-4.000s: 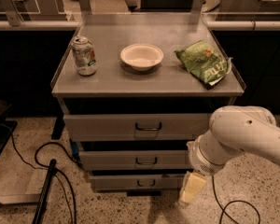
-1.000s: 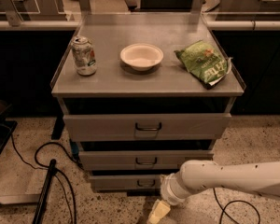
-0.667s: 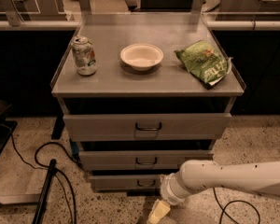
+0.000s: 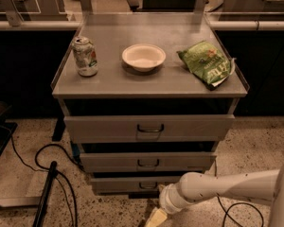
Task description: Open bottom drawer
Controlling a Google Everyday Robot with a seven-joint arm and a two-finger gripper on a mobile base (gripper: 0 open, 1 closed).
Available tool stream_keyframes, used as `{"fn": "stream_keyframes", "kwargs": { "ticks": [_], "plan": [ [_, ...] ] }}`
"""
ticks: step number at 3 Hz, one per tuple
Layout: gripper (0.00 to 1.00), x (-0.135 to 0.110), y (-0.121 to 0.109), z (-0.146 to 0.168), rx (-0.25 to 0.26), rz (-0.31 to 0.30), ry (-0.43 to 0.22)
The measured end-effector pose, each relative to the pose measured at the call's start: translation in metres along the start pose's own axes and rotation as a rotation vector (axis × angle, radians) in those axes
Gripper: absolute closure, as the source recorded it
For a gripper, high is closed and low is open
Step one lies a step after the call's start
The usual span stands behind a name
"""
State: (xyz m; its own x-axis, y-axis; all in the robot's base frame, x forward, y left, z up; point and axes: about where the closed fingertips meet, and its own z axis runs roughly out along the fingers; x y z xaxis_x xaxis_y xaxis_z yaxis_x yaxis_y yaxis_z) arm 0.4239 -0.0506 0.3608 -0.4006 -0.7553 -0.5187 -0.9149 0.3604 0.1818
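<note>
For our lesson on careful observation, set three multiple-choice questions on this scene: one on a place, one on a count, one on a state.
1. Where is the gripper?
A. at the top edge
B. low, by the bottom drawer
C. at the far left

2. How many things stand on the cabinet?
A. two
B. three
C. five

3. How is the can placed?
A. upright
B. on its side
C. crushed flat

Answers:
1 B: it hangs near the floor, just below the lowest drawer front.
2 B: there are the can, bowl and bag.
3 A: its top faces up.
</note>
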Motion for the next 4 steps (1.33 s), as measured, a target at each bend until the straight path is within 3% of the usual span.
{"fn": "stream_keyframes", "kwargs": {
  "ticks": [1,2,4],
  "plan": [
    [0.0,0.009,-0.004,0.03,-0.023,0.035,-0.037],
    [0.0,0.009,-0.004,0.03,-0.023,0.035,-0.037],
    [0.0,0.004,-0.037,0.072,0.029,0.049,-0.044]
  ]
}}
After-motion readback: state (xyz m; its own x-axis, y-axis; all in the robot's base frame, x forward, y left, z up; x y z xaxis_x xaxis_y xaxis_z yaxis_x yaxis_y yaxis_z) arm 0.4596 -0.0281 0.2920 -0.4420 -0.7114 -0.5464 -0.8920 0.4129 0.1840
